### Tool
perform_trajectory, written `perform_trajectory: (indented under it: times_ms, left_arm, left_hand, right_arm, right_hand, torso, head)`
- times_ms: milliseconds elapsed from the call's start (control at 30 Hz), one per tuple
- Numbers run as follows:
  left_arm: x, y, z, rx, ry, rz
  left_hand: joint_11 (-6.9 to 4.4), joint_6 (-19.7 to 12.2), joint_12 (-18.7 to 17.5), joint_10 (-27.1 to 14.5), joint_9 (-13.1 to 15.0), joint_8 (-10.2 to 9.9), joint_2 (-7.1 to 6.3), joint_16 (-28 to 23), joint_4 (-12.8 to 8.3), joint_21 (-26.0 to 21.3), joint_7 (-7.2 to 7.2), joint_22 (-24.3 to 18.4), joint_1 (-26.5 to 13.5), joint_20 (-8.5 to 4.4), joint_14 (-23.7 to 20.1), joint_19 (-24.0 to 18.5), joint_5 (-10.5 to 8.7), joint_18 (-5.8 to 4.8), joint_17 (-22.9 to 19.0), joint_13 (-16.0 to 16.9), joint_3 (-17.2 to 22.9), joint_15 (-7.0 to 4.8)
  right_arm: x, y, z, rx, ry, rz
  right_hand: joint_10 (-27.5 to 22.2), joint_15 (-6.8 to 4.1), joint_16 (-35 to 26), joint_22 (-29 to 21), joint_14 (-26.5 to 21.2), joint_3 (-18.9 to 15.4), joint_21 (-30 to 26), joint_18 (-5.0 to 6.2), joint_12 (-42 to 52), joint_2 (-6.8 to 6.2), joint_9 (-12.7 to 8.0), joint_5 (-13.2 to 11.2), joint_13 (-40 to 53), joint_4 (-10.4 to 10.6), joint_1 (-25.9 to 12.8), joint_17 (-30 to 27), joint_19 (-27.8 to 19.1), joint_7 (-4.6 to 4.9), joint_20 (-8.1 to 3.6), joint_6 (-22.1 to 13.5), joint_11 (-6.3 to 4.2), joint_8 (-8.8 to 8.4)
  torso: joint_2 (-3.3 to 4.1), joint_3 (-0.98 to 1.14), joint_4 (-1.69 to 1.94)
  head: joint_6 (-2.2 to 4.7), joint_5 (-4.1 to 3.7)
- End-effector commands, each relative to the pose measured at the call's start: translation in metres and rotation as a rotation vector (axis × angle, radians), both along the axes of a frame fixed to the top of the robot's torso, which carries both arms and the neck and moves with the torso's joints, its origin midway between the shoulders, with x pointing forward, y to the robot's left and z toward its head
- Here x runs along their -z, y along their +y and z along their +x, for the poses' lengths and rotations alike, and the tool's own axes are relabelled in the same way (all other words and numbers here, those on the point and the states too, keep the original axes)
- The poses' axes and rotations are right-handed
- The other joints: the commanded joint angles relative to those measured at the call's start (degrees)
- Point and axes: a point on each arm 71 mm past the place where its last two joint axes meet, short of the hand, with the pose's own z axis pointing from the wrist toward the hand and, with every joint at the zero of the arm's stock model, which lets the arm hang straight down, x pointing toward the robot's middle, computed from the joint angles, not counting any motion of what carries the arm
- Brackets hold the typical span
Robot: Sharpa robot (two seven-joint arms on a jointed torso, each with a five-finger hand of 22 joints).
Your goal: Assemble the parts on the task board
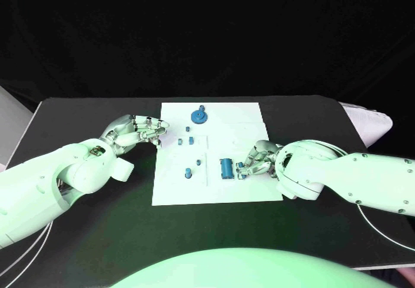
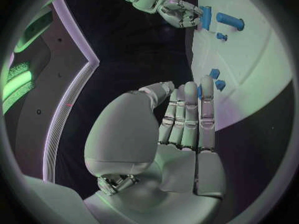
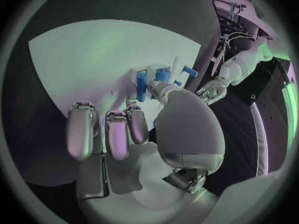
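The right hand [image 1: 256, 159] hangs over the right half of the task board [image 1: 233, 120], its fingers curled in against the long blue block [image 1: 225, 168] near the middle of the board. We cannot confirm from the head view whether the block is gripped or only touched. The left hand [image 1: 137, 130] hangs at the board's left edge with its fingers drawn together, and we see nothing held in it. We judge that the step in hand is the seating or alignment of the block, with most parts not yet assembled: the round blue part [image 1: 200, 116] lies at the board's far end, and the small blue pieces [image 1: 185, 141] lie left of centre. The next move calls for a firm pinch on the block and a square, controlled placement. The left wrist view shows the right hand's fingertips [image 2: 187, 16] against the block's end, which the head view also shows. The right wrist view shows upright blue pieces [image 3: 152, 80] just beyond the thumb.
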Motion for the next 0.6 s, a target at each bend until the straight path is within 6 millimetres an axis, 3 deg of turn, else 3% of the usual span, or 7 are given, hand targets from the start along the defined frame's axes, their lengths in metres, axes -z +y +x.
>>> perform_trajectory:
  times_ms: [33, 600]
  left_arm:
    - [-0.0005, -0.0020, -0.0008, 0.019, -0.002, -0.006]
    - [-0.0003, -0.0015, -0.0007, 0.018, -0.001, -0.004]
  left_hand:
    - [0.16, -0.11, 0.02, -0.37, -0.08, -0.11, 0.12, -0.36, 0.07, -0.15, 0.21, 0.06, 0.26, 0.15, 0.13, 0.36, 0.21, 0.76, 0.01, -0.10, 0.26, 0.18]
    - [0.16, -0.11, 0.02, -0.37, -0.08, -0.11, 0.12, -0.36, 0.07, -0.15, 0.21, 0.06, 0.26, 0.15, 0.13, 0.36, 0.21, 0.76, 0.01, -0.10, 0.26, 0.18]
  right_arm:
    - [-0.0007, 0.0032, -0.0013, -0.028, -0.005, 0.000]
    - [-0.0014, 0.0027, -0.0001, -0.025, -0.023, -0.002]
  right_hand:
    - [0.19, -0.10, 0.37, 12.00, 4.58, -0.29, 0.32, -0.63, -0.13, 0.06, -0.06, -0.35, 6.88, 0.04, -0.41, 8.57, 4.24, 0.28, -0.18, -0.12, -0.02, -0.23]
    - [0.00, -0.12, 0.33, 11.96, 4.56, -0.58, 0.11, -0.60, -0.48, 0.13, -0.08, -0.39, 6.66, 0.01, -0.44, 8.51, 4.22, 0.31, -0.17, -0.21, -0.01, -0.27]
  torso:
    - [0.00, -0.01, 0.00]
    - [-0.02, -0.02, 0.02]
  head:
    - [-0.03, 0.07]
    - [-0.17, 0.16]
